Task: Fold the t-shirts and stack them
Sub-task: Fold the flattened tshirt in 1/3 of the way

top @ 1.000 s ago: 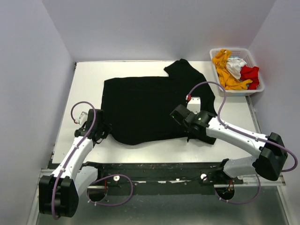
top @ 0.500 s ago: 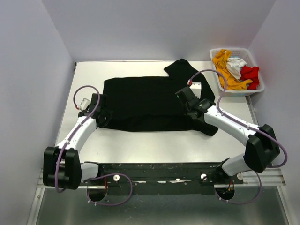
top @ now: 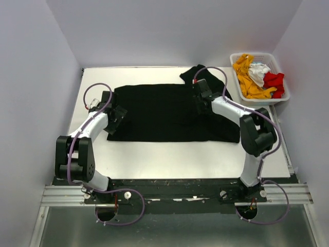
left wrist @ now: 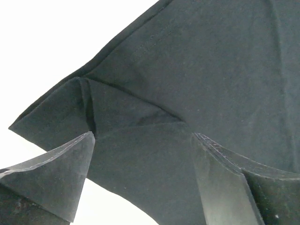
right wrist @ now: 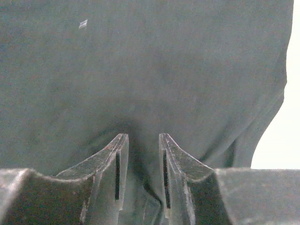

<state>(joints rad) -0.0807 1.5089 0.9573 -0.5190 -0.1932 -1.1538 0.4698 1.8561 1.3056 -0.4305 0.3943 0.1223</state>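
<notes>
Where the bare tabletop [top: 180, 154] lies nearest the arm bases, you meet the near edge of the black t-shirt [top: 159, 116], which is laid flat across the middle, with one sleeve jutting out at the far side. At its left edge the left gripper [left wrist: 140, 136] hovers over a turned-over corner. Its jaws are spread wide and hold nothing, probably so that the corner lies undisturbed. Farther back, the right gripper [right wrist: 140, 140] sits low on the cloth, its jaws partly open and still opening, holding nothing, with creases running into the gap. Beyond, in the far right corner, the white basket [top: 286, 95] holds the orange-yellow t-shirt [top: 247, 77], white t-shirt [top: 259, 69] and red t-shirt [top: 273, 82] crumpled together, not yet folded.
</notes>
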